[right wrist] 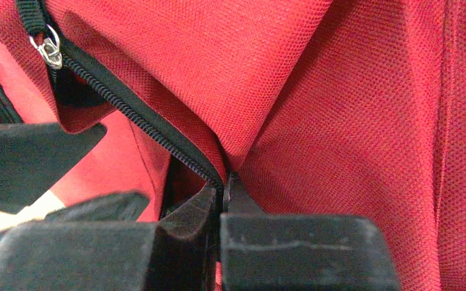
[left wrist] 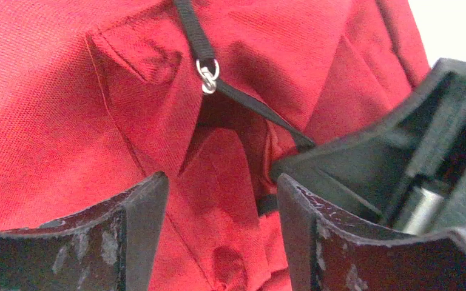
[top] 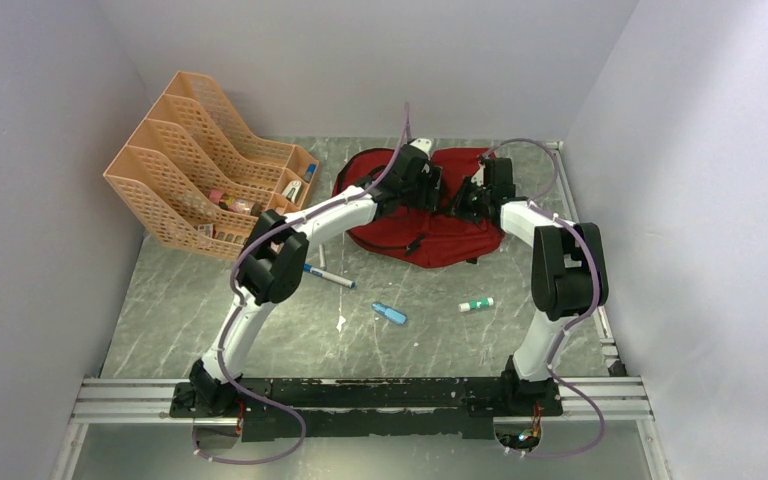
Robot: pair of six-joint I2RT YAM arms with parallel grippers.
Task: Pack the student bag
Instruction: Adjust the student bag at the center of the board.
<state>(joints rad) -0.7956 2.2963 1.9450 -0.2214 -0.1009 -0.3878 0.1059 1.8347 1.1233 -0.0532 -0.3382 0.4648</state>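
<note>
The student bag (top: 430, 232) lies dark red at the back middle of the table, and both grippers are down on its top. My right gripper (right wrist: 224, 189) is shut on the bag's fabric edge, right where the black zipper (right wrist: 135, 110) ends. A silver zipper pull (right wrist: 51, 51) hangs at the upper left of that view. My left gripper (left wrist: 221, 209) is open, its fingers (left wrist: 139, 221) straddling a fold of the student bag (left wrist: 54, 115) just beside the slit-like opening (left wrist: 221, 115). The right gripper's black body (left wrist: 418, 157) sits close on the right.
An orange mesh file organiser (top: 200, 165) holding small items stands at the back left. On the table in front of the bag lie a pen (top: 328, 277), a blue object (top: 390, 314), a green-and-white stick (top: 477, 304) and a small white scrap (top: 341, 322).
</note>
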